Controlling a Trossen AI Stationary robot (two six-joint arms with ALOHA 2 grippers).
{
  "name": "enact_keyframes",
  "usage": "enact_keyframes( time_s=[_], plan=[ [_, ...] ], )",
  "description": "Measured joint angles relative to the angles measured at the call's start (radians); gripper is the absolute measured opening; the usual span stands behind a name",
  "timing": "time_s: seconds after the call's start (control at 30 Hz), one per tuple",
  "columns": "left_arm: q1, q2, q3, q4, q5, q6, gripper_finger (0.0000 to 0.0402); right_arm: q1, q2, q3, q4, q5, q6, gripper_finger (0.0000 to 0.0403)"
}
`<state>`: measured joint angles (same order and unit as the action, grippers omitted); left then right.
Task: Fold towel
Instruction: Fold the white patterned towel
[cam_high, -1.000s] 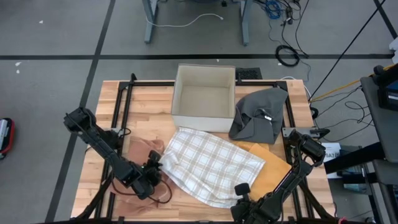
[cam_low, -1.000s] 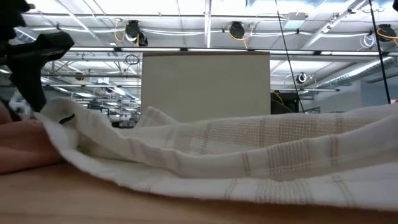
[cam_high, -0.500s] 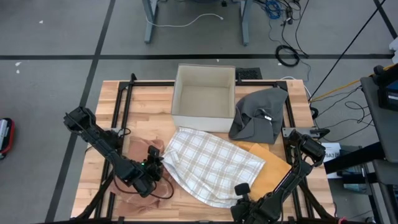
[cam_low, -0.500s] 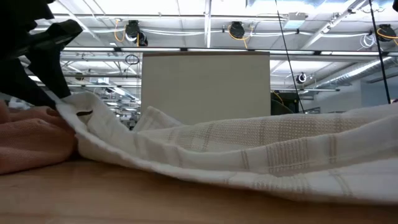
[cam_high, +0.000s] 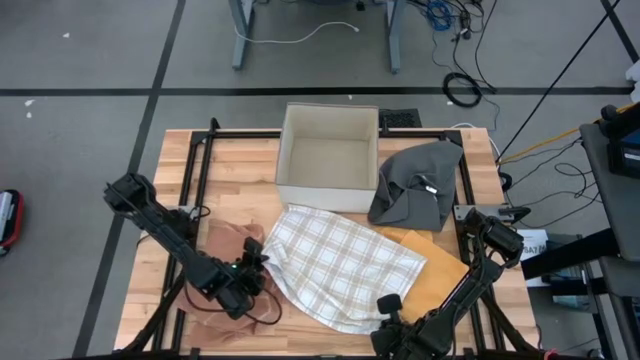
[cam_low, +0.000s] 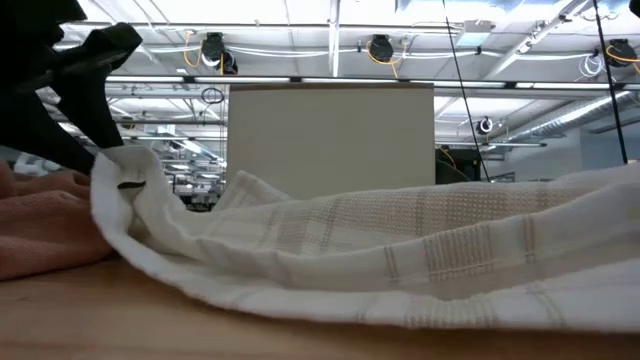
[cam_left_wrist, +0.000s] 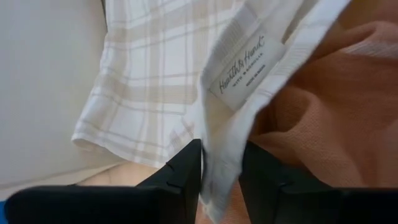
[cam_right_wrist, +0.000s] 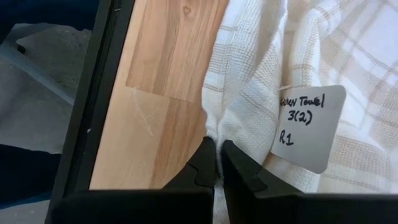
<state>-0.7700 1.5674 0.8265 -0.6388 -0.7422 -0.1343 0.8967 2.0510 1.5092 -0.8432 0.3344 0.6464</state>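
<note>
towel (cam_high: 340, 265) lies mid-table, long axis far-left to near-right | your left gripper (cam_high: 252, 268) pinches its left corner | right gripper (cam_high: 388, 305) clamps the near edge | fold runs left corner toward right

Both arms are matte black, built of slim jointed links, each ending in a tool (cam_high: 252, 268) with two flat, squared black fingers (cam_left_wrist: 180, 177).
</note>
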Motion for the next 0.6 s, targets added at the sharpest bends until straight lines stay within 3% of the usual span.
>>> enact_keyframes(
  time_s=[0.27, 0.6],
  plan=[
    [-0.001, 0.017, 0.0, 0.0, -0.003, 0.03, 0.0011, 0.0, 0.0, 0.0, 0.0, 0.004, 0.0, 0.0004],
    [-0.001, -0.043, 0.036, -0.108, -0.156, 0.069, 0.0004, 0.0, -0.006, 0.0, -0.003, 0.015, -0.021, 0.0002]
  ],
)
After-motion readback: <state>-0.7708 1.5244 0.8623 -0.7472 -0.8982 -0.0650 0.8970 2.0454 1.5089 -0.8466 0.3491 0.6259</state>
